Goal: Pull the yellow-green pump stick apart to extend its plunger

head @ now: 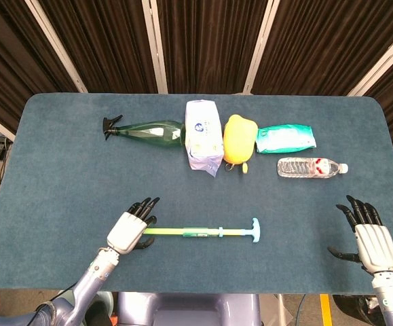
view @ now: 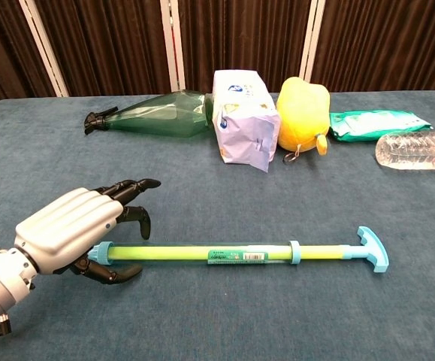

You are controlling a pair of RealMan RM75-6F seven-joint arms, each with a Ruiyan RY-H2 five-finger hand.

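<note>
The yellow-green pump stick point(head: 196, 232) point(view: 225, 254) lies flat near the table's front edge, with its light-blue T-handle point(view: 373, 250) at the right end. My left hand point(head: 129, 231) point(view: 70, 229) sits over the stick's left end. Its fingers point(view: 131, 185) arch above the tube, the thumb curls in front of it, and the blue end cap shows between them, not clasped. My right hand point(head: 368, 241) hovers at the table's front right with fingers spread and holds nothing. It is far from the handle and appears only in the head view.
Along the back stand a green spray bottle point(head: 148, 131) lying on its side, a white pack point(head: 203, 136), a yellow object point(head: 239, 139), a green wipes pack point(head: 286, 138) and a clear water bottle point(head: 311, 167). The blue table point(head: 60, 170) ends just in front of the hands.
</note>
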